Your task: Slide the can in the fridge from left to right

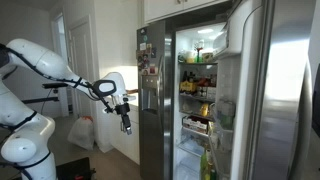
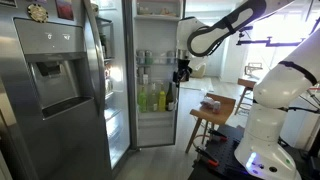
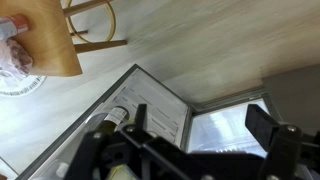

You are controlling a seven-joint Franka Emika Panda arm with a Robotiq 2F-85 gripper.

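Observation:
The tall stainless-steel fridge (image 1: pixel 152 120) stands open, with a bright white interior (image 1: pixel 196 150), and shows in both exterior views (image 2: pixel 55 110). Its shelves hold bottles and food (image 1: pixel 198 84), and its door bins hold green bottles (image 2: pixel 152 99). I cannot pick out the can among them. My gripper (image 1: pixel 125 122) hangs in the air outside the fridge, in front of its open door, and is near the bins in an exterior view (image 2: pixel 181 72). In the wrist view the jaws (image 3: pixel 200 125) are open and empty, above a white bin with a bottle (image 3: pixel 118 117).
A wooden stool (image 2: pixel 211 112) with a plastic-wrapped item stands beside the robot base (image 2: pixel 265 140); it also shows in the wrist view (image 3: pixel 88 30). A white bag (image 1: pixel 82 132) lies on the floor by a doorway. White cabinets (image 1: pixel 180 8) sit above the fridge.

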